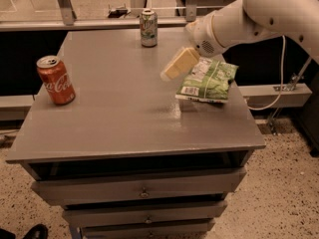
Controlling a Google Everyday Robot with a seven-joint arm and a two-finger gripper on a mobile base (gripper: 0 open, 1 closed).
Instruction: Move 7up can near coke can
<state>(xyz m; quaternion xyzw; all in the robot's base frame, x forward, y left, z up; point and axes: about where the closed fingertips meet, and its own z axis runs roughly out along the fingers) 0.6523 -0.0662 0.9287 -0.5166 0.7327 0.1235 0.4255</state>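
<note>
The 7up can (148, 28), silver-white with green markings, stands upright at the far edge of the grey table (119, 118), near the middle. The coke can (56, 80), red with white script, stands upright near the table's left edge. My gripper (178, 64), cream-coloured on a white arm (249, 14), hangs above the table right of centre. It is to the right of and nearer than the 7up can, apart from it, and holds nothing that I can see.
A green snack bag (208, 80) lies flat on the table's right side, just right of the gripper. Drawers (142, 190) sit under the tabletop. A railing (89, 23) runs behind the table. A cable (279, 78) hangs at the right.
</note>
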